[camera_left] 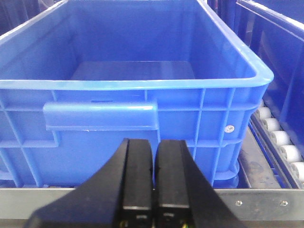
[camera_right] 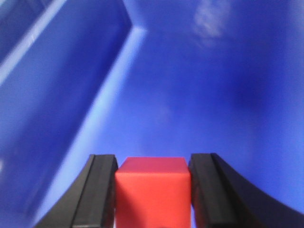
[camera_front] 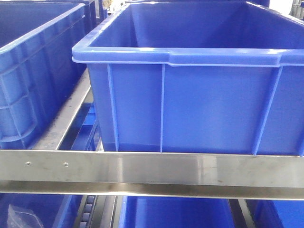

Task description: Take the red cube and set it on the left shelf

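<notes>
The right claw gripped the red cube between its black fingers, with only blue crate wall behind it. The left claw was closed on nothing, its fingers pressed together, just in front of a blue crate on the shelf. The front view showed a crate behind the shelf's steel rail; rollers ran beside the crate.

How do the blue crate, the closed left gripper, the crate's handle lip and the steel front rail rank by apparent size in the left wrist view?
1. Blue crate.
2. Left gripper, jaws closed; it looms because it sits nearest the camera.
3. Steel front rail, partly hidden.
4. Handle lip.
</notes>
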You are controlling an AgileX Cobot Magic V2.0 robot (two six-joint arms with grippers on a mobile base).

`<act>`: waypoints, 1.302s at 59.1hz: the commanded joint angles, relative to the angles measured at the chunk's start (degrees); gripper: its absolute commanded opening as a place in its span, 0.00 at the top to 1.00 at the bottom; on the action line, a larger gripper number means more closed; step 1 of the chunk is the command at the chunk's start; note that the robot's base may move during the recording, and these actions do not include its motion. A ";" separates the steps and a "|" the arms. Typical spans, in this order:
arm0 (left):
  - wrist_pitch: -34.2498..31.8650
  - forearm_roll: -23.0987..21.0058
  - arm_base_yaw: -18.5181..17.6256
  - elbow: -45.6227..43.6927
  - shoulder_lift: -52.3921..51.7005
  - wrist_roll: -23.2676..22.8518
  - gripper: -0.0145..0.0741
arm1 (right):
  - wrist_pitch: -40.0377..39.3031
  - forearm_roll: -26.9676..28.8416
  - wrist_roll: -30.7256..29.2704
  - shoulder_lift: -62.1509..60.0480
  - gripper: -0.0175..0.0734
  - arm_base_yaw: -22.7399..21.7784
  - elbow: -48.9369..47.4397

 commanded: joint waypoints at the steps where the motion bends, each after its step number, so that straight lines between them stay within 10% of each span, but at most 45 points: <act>1: -5.03 -0.17 -0.37 1.32 -0.92 -0.05 0.72 | -5.06 0.25 -0.52 2.82 0.21 0.86 -5.87; 20: -5.03 -0.17 -0.37 1.32 -0.92 -0.05 0.72 | -6.48 0.25 -0.52 8.05 0.24 1.43 -9.57; 31: -5.03 -0.17 -0.37 1.32 -0.92 -0.05 0.72 | -6.71 0.25 -0.52 6.25 0.78 1.49 -9.57; 77: -5.03 -0.17 -0.37 1.32 -0.92 -0.05 0.72 | -7.79 0.34 -0.52 1.92 0.76 1.93 -9.40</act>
